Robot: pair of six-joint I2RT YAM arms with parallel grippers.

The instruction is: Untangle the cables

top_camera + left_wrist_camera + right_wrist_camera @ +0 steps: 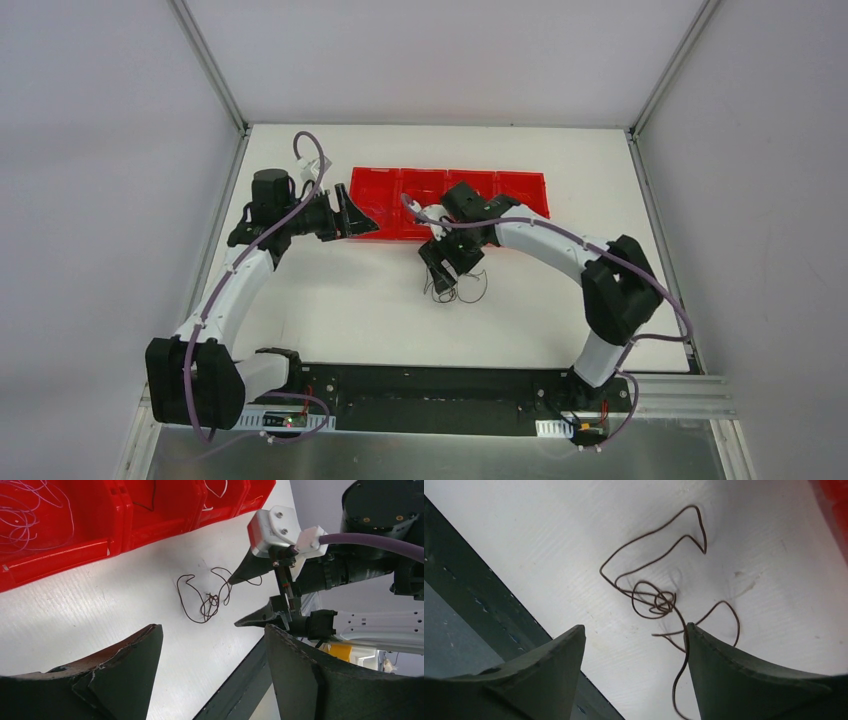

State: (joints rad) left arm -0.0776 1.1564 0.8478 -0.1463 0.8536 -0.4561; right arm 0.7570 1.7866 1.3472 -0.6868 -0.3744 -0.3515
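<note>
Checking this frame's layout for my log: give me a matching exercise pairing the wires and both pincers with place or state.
1 tangled dark thin wire
2 pale thin looped wires
3 left pincer
4 right pincer

A in a red plastic bin
B open at the tangle
C on the white table
D open beside the bins' left end

Pairs: 1-C, 2-A, 3-D, 4-B

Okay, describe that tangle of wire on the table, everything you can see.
The wire tangle is hair-thin, dark brown, seemingly bendy. A small knot sits mid-way, with open loops and loose ends spreading out. It lies on the white table, in front of the red bins, under the open right tool; one strand runs past a finger.
</note>
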